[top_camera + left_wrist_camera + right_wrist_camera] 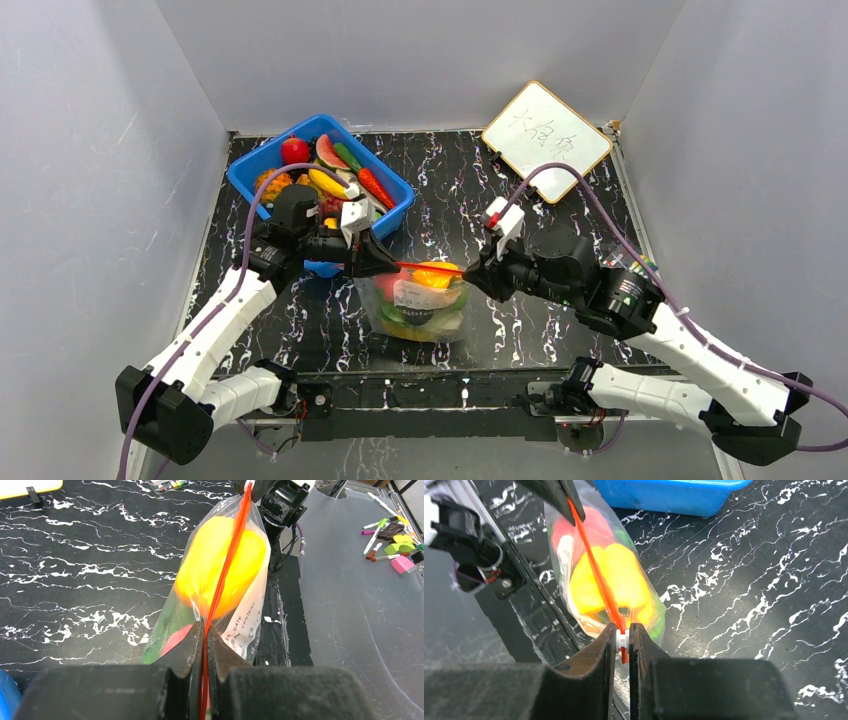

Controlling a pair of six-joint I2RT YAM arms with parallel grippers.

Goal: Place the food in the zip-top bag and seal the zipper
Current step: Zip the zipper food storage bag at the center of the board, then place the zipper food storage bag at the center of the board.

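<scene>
The clear zip-top bag (420, 305) hangs between my two grippers near the table's front middle, holding toy food: a yellow pepper (220, 565), a red piece and green pieces. Its red-orange zipper (430, 267) is stretched taut. My left gripper (385, 262) is shut on the zipper's left end, shown in the left wrist view (204, 645). My right gripper (478, 272) is shut on the white slider (622, 640) at the zipper's right end. The bag (609, 575) and zipper (596, 565) run away from my right fingers.
A blue bin (385, 215) with more toy food stands at the back left, just behind my left gripper. A small whiteboard (546, 140) lies at the back right. A black rail (440, 385) runs along the table's front edge.
</scene>
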